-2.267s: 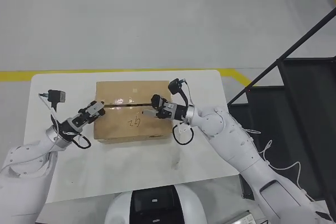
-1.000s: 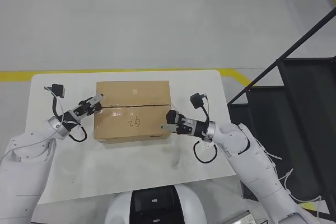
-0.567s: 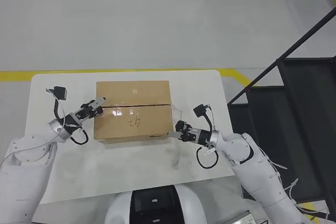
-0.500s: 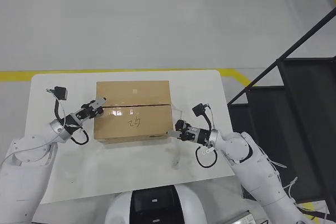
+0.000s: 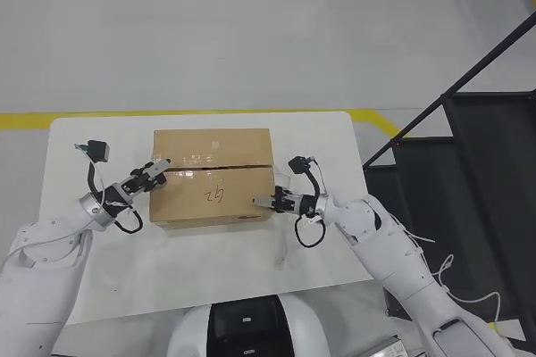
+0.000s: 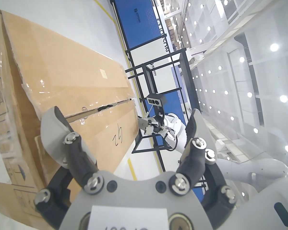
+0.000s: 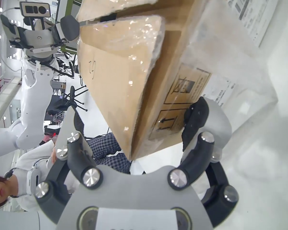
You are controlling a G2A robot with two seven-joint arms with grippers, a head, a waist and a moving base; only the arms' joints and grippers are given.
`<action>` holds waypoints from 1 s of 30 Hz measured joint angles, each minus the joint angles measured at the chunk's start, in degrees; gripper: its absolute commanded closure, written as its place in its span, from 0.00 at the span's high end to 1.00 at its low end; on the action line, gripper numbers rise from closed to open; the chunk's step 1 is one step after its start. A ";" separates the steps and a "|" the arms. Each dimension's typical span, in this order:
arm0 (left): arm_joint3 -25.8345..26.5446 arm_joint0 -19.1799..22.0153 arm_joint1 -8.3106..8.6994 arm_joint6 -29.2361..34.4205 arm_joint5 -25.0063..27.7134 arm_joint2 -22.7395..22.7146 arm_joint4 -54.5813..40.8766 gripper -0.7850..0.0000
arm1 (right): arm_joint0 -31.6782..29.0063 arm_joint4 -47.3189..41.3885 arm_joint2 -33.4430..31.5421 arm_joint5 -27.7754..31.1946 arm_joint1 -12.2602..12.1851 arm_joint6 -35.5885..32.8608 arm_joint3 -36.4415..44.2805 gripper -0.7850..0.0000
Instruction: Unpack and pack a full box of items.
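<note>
Brown box (image 5: 213, 178), black scribble (image 5: 215, 193) on top (clear glossy tape (image 7: 124, 37) along the seam), black printed symbols (image 7: 180, 101) and a white label (image 7: 252, 8) on its side. White desk (image 5: 205, 259). Pale grey fingers (image 6: 53, 130) on black links.

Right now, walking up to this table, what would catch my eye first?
A big cardboard box, top flaps closed, sits in the middle of the white table. The left gripper and right gripper, both open, flank its two ends.
</note>
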State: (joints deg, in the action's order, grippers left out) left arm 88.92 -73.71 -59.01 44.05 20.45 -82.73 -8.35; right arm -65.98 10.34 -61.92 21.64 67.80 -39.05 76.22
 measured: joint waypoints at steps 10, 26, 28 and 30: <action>0.60 -0.56 0.04 -0.01 0.38 0.34 0.09 1.00 | 1.40 -8.12 -0.12 4.45 1.42 10.60 -7.51 1.00; 2.04 -2.10 0.25 -0.27 1.34 -0.12 0.33 1.00 | -2.85 -5.39 -7.30 6.02 0.34 20.21 -3.89 1.00; 2.17 -2.34 0.28 -0.30 1.46 -0.21 0.31 1.00 | -2.99 -5.51 -7.65 6.07 0.31 20.26 -3.77 1.00; 2.26 -2.51 0.30 -0.41 1.59 -0.26 0.51 1.00 | -3.05 -5.62 -7.86 6.31 0.33 20.56 -3.61 0.96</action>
State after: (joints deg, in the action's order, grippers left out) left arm 91.18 -76.22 -58.71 43.64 22.05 -82.99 -7.84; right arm -69.03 4.72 -69.78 27.95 68.13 -18.49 72.62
